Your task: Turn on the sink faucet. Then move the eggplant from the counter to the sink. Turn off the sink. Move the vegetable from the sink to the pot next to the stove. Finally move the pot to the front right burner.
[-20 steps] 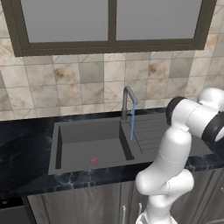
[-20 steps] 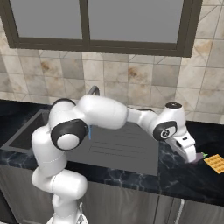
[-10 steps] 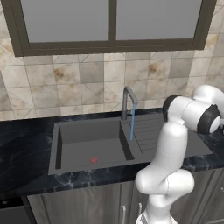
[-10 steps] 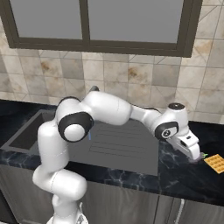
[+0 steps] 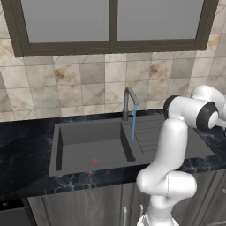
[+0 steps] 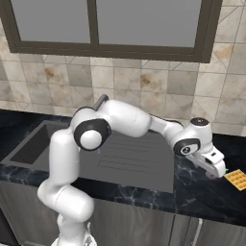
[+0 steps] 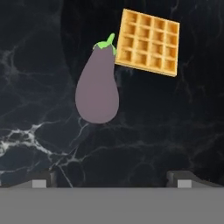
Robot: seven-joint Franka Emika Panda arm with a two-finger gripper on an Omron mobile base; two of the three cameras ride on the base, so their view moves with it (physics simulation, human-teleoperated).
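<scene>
eggplant point(image 7: 96, 87) lay on desk point(image 7: 39, 65) | likely light, smooth, slippery; grip mid-belly | claw point(image 7: 112, 177) released, empty

Evenly lit render, soft and diffuse, no single bright source. Slightly soft and pixelated throughout, no motion blur, no edge distortion. Faint sheen on black counter point(image 7: 39, 87), pale veins readable. Ahead of finger tips point(image 7: 41, 180), eggplant point(image 7: 97, 85) flat-shaded, barely any cast shadow beside it. Window panes point(image 5: 112, 20) dull grey, no glare.
</scene>
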